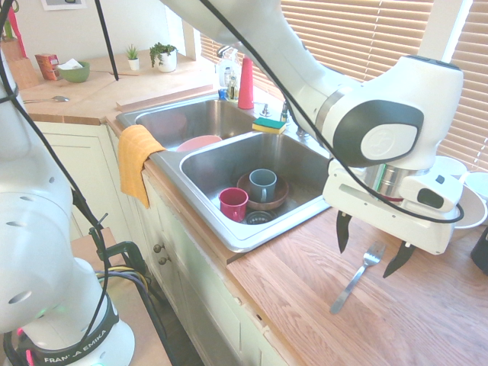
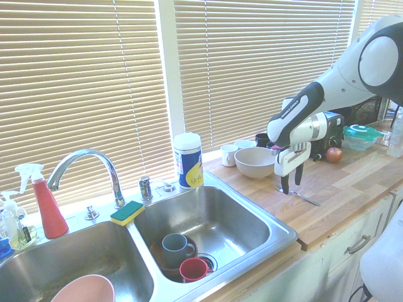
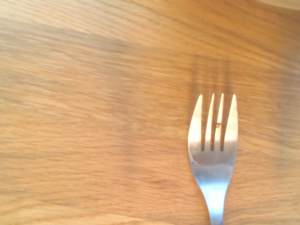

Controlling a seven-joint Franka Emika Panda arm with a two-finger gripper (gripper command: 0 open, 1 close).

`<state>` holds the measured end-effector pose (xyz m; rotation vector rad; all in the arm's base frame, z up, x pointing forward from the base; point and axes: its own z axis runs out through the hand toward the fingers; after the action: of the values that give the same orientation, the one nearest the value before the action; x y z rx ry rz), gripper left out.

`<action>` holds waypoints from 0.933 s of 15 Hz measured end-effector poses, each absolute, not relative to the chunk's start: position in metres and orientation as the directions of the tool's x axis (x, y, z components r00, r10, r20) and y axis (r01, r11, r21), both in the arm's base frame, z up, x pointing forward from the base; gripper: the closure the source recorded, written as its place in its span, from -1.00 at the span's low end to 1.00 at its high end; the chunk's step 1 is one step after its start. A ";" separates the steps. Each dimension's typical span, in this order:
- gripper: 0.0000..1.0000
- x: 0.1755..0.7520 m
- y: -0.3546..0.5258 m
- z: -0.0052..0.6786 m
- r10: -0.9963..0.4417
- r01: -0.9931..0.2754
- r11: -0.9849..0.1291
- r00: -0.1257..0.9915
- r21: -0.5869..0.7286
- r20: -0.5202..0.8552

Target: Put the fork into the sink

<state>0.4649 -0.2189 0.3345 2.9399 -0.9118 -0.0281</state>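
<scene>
The silver fork (image 1: 355, 277) lies flat on the wooden counter right of the sink (image 1: 229, 236), tines pointing away from the counter's front edge. My gripper (image 1: 369, 245) hangs open just above it, one dark finger on each side of the tines and not touching them. From the other side the fork (image 2: 306, 199) shows as a thin strip under the gripper (image 2: 290, 180). The wrist view shows the fork's head (image 3: 213, 145) and neck close up on the wood. The sink (image 2: 277, 242) has two steel basins.
In the near basin stand a red cup (image 1: 233, 203) and a grey mug (image 1: 263, 184) on a brown dish. A yellow cloth (image 1: 135, 160) hangs over the rim. A white bowl (image 2: 255, 162), mugs and an apple (image 2: 334, 154) stand behind the gripper.
</scene>
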 end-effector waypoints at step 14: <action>1.00 0.464 -0.220 0.317 -0.580 -0.579 -0.813 0.814 0.067 -0.005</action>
<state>0.4636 -0.2197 0.3165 2.9322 -0.9376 -0.0382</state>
